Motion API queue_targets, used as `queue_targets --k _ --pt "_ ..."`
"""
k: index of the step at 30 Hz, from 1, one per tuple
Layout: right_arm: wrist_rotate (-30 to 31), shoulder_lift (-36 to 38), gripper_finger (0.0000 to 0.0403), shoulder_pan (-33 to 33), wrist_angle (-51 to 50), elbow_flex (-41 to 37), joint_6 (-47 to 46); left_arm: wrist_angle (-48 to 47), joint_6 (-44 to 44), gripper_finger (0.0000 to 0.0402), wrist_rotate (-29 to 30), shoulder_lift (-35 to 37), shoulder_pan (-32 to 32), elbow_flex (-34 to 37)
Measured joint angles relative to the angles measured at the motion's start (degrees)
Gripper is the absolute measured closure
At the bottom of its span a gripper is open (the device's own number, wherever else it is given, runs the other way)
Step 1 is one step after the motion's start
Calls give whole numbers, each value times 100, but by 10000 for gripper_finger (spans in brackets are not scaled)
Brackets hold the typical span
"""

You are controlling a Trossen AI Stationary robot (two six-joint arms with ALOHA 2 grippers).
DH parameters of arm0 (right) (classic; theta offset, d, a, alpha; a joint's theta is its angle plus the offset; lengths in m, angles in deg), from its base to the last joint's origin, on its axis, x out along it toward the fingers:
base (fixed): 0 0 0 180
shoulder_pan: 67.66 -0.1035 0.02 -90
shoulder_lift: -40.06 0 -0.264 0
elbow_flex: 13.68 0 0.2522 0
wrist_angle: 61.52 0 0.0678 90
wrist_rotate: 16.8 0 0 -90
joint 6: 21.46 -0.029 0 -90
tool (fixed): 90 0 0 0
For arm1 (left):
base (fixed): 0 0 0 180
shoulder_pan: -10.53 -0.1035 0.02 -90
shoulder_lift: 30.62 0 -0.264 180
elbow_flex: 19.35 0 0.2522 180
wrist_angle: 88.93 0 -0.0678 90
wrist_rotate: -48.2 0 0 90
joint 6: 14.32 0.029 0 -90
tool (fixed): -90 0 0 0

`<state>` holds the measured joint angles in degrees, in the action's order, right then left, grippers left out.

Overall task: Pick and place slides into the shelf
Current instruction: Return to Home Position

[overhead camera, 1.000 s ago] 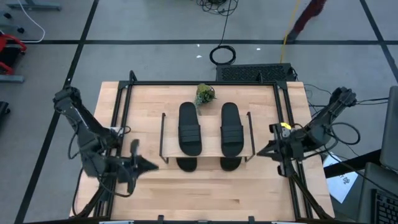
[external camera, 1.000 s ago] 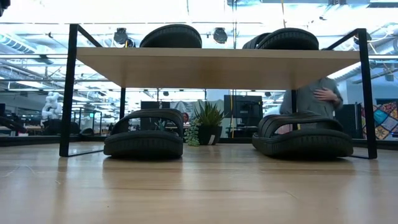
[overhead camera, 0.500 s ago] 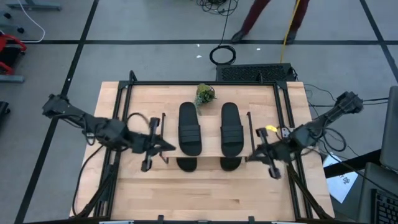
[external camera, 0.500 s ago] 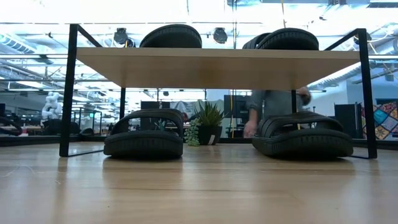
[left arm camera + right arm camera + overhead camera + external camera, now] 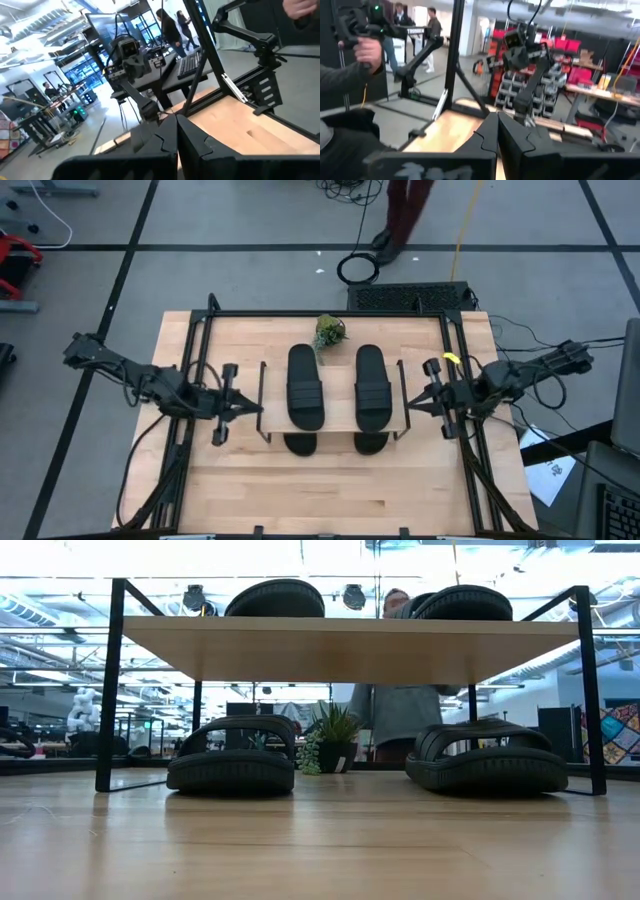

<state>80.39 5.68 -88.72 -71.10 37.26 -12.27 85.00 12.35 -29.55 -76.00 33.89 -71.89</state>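
Counter (image 5: 300, 490): pale wood planks.
Shelf (image 5: 340, 395): one light wooden board on thin black wire legs.
Lower slides (image 5: 231, 758): two under the shelf's board, black, oblong, with ribbed arched straps. Long axes run front to back, near ends past the shelf's front edge.
Upper slides (image 5: 306, 385): two on the shelf's board, parallel, same heading.
Left end effector (image 5: 255, 407): fingers pressed together, empty, just left of the shelf.
Right end effector (image 5: 410, 406): likewise, at the shelf's right.
Potted plant (image 5: 328, 332): behind the shelf.

Four slides (image 5: 306, 386), one shelf (image 5: 336, 398), one plant (image 5: 329, 332)
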Motion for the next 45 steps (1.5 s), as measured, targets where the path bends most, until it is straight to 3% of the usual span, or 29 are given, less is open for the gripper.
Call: queue_targets --k 10,15,33,38,45 --pt "12 717 403 0 -365 -552 -317 -224 -875 402 -82 1651 -480 1256" --pt "40 1172 403 -2 -585 -676 -254 -887 -1372 402 -116 1776 -614 1289" --pt "492 2645 403 -4 -2238 -864 -679 -2134 -1703 402 180 2421 -523 1296" --pt "605 2964 403 -2 -2383 -1026 -811 -2096 -1681 402 280 2545 -523 1378" --pt "298 3437 403 -2 -2049 -1711 -776 -1884 -1783 402 278 2746 -521 1778"
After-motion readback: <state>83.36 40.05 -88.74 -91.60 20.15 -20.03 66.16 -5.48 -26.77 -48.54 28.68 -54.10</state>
